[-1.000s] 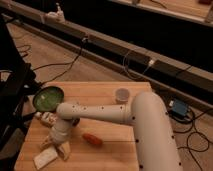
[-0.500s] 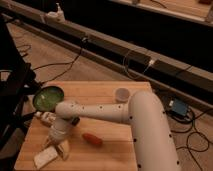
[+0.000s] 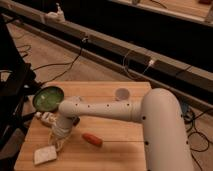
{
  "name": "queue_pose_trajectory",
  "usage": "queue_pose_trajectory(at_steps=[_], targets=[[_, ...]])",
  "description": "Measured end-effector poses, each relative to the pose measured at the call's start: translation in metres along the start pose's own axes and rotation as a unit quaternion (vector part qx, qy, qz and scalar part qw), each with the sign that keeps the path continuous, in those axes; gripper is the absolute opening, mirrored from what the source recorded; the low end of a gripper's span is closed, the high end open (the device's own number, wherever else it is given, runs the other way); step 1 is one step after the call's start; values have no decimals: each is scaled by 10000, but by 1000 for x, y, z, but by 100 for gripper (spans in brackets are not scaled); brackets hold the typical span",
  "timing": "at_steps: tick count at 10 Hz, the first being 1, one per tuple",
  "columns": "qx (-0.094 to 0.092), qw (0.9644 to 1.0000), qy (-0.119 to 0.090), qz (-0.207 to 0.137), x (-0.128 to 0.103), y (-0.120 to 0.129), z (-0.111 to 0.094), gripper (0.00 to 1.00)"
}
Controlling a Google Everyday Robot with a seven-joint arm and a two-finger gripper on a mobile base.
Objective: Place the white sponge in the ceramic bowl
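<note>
The white sponge (image 3: 45, 155) is held by its edge in my gripper, just above the wooden table near its front left corner. The ceramic bowl (image 3: 48, 98), green inside with a dark rim, sits at the table's left edge, behind the sponge. My gripper (image 3: 58, 141) hangs down from the white arm's wrist, at the right edge of the sponge, between the sponge and the bowl. The sponge is apart from the bowl.
A white labelled tube-like container (image 3: 45, 118) lies by the wrist, just in front of the bowl. An orange-red object (image 3: 92, 139) lies mid-table. A small white cup (image 3: 121, 93) stands at the back. The wooden table (image 3: 115, 155) drops off at the left and front edges.
</note>
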Motion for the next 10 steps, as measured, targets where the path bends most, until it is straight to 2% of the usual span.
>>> queue_pose_trajectory(at_steps=[1, 3, 4, 5, 6, 8, 9, 10], targets=[[84, 9999, 73, 11, -2, 0, -8, 0], [394, 9989, 234, 112, 0, -5, -36, 0], [581, 9975, 316, 228, 5, -8, -54, 0], [883, 9943, 403, 430, 14, -11, -80, 0], [1144, 9905, 478, 602, 23, -13, -103, 0], [1935, 9739, 733, 935, 47, -23, -175, 0], [2166, 9686, 796, 925, 50, -29, -196, 0], [2297, 9660, 818, 860, 49, -34, -207, 0]])
